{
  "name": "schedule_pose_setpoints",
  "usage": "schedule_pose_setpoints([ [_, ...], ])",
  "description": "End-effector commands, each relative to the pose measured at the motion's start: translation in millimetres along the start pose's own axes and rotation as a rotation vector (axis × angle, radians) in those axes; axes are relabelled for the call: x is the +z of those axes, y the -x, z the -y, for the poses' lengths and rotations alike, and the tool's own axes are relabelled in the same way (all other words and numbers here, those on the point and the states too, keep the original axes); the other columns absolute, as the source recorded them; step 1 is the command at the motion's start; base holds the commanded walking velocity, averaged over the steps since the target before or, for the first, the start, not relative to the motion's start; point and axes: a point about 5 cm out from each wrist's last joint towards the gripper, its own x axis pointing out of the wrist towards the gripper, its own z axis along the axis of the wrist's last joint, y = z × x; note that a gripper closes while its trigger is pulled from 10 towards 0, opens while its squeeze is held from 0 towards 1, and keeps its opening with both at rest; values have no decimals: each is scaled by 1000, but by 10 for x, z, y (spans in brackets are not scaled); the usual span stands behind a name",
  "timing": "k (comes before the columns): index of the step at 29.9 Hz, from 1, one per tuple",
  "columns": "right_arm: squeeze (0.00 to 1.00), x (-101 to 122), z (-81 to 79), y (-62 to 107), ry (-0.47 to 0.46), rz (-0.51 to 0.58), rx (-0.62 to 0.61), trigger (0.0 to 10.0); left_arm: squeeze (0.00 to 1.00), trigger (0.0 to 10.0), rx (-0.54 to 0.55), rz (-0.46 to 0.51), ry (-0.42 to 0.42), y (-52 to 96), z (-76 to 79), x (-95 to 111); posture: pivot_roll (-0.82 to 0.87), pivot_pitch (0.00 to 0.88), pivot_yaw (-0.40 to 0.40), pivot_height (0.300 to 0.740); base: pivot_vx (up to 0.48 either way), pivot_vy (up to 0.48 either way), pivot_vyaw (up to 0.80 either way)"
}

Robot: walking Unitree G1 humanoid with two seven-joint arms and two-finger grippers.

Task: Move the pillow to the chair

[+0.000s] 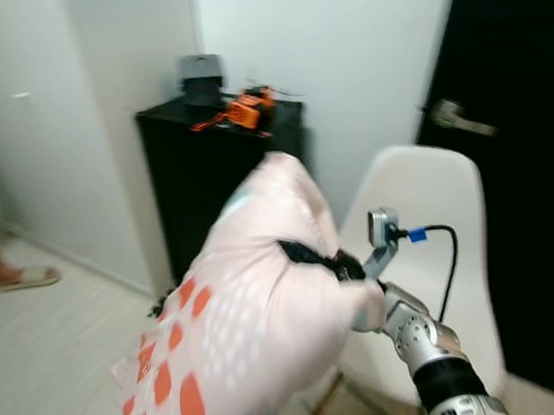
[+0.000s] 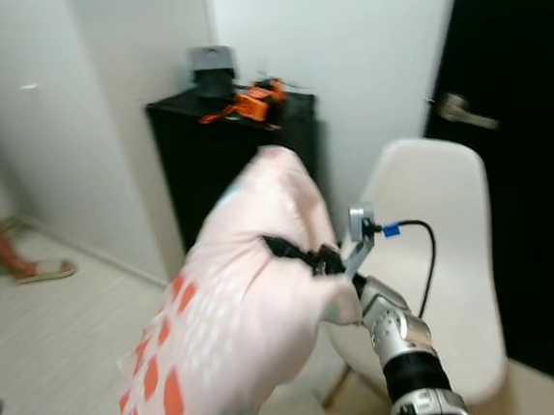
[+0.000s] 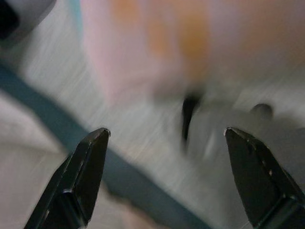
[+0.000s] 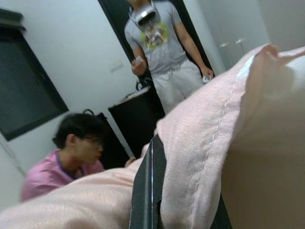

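We are in the carry step, our right pincer [image 1: 332, 261] clenched on the pillow [image 1: 249, 326]; next, we judge, lower it onto the chair [image 1: 423, 214] at 2 o'clock; left pincer [image 3: 164, 138] released.

The right arm reaches forward and up, its right gripper [image 1: 312, 255] pinched tight on the pillow [image 1: 257, 316]. The left gripper [image 3: 167, 138] hangs with black fingers [image 3: 88, 167] spread wide.

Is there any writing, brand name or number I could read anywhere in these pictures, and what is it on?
None can be read.
The standing person's shirt has a printed graphic, too blurred to make out any words.
The pillow held by the right end effector carries orange patches and pale dots, no lettering.
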Motion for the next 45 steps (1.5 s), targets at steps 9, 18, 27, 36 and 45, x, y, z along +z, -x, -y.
schedule_pose_setpoints([
  [9,0,7,89,45,-61,13,-145,10000,0,10000,5,-19,8,12,-41,-53,80,27,-51,740,393,0,-542],
  [18,0,149,219,30,-41,85,-253,10000,0,10000,-1,-20,-1,13,-34,-58,78,29,-51,740,393,0,-723],
  [27,0,272,341,85,-35,129,-400,10000,0,10000,0,-17,-3,12,-30,-53,80,27,-52,740,381,0,-729],
  [36,0,296,420,131,-21,150,-512,10000,0,10000,-3,-17,7,13,-30,-57,78,22,-59,740,0,-152,-248],
  [45,0,164,369,58,18,74,-480,10000,0,10000,-7,-19,2,11,8,-58,67,27,-60,740,81,-395,0],
])
